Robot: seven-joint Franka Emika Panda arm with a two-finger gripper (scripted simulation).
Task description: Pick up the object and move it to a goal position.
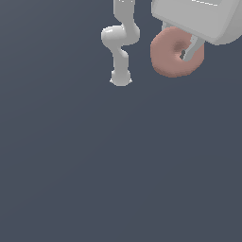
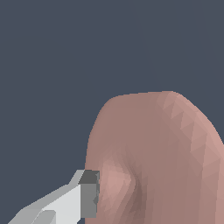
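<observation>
- Your gripper is pinching the ring: in the exterior view one finger reaches down across the ring's face to the rim of the centre hole, and the ring hangs just under the grey hand body.
- In the wrist view a single pad presses flat against the ring's flank beside the dimple of the hole. The opposite finger is hidden behind the ring, so you cannot confirm where it bears.
- Relative to the arm's base, the ring sits off toward the exterior view's right and looks much nearer the camera; nothing touches it apart from the fingers, so judge it lifted.
- No goal marker shows in either view, so you cannot tell how far it is to the goal.
- Handling, as a judgement: the ring looks small, matte and light. No dent shows where the pad bears, so treat it as stiff; whether it is fragile cannot be told.
- The rounded band gives a flat pad little to seat on. A grip square across one side of the band, with one finger at the hole, should hold best.
- The ring hangs tilted, so it may pivot about the pads; carry it smoothly and avoid sharp wrist turns.
</observation>
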